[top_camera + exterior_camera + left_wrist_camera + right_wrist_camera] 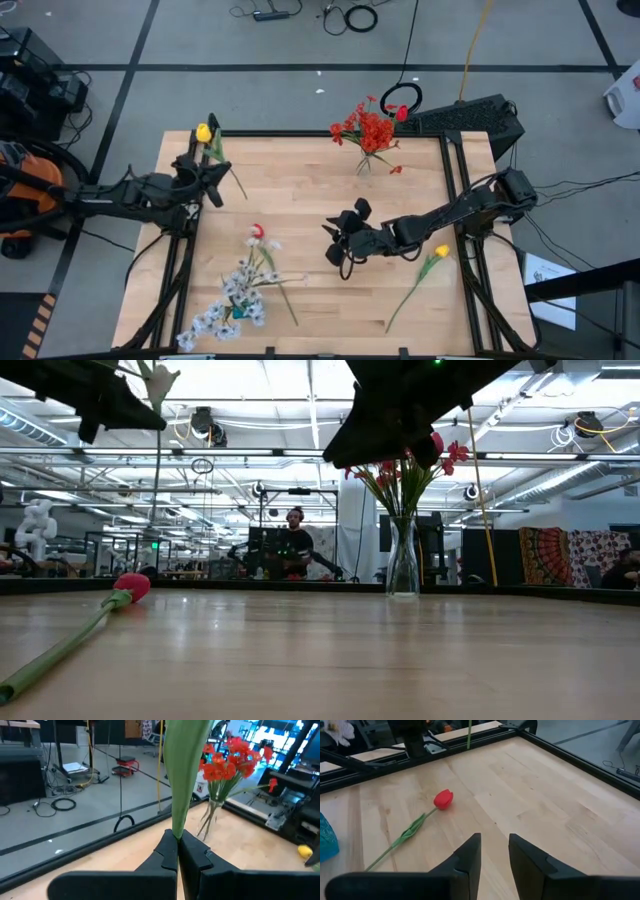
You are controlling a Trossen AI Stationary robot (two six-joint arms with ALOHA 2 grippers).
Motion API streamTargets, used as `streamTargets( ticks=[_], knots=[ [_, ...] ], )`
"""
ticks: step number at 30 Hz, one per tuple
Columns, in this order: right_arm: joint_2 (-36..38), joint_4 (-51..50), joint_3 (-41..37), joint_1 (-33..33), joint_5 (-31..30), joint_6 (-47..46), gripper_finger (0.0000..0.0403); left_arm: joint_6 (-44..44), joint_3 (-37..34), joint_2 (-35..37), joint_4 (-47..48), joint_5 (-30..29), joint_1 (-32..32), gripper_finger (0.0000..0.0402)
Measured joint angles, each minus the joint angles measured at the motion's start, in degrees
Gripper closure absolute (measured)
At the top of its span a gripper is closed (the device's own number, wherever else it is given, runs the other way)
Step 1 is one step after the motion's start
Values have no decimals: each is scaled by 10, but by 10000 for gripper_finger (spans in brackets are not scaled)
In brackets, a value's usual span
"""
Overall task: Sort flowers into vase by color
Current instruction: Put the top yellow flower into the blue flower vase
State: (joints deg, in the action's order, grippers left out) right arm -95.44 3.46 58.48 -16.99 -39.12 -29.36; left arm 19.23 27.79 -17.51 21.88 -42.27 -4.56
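Clamping a yellow tulip (204, 132) in the left hand (212, 172) for vase (365, 163) delivery, right hand (492, 851) parted, aimed at the red tulip (443, 799).

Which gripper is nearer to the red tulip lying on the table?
Right. The right gripper hovers beside the red tulip, fingers open and facing it. The left gripper is farther off, near the table's far-left corner, shut on a yellow tulip.

Two yellow tulips (204, 132) (441, 252), two red tulips (257, 232), two vases (366, 160).
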Motion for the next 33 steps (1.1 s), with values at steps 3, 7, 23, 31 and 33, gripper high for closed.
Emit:
streamTargets(
  ticks=[3,7,23,31,33],
  knots=[
    [0,-1,0,0,1,0,312,37,0,5,38,39,-1,402],
    [0,-4,0,0,1,-3,312,84,0,5,61,117,-17,402],
    [0,-21,0,-7,2,-52,312,97,-2,-65,1,80,-313,402],
    [0,-21,0,-15,0,-60,312,73,-2,-93,-70,-10,-472,401],
    [0,-20,0,-15,0,-62,312,72,-2,-98,-92,-35,-501,401]
  ],
)
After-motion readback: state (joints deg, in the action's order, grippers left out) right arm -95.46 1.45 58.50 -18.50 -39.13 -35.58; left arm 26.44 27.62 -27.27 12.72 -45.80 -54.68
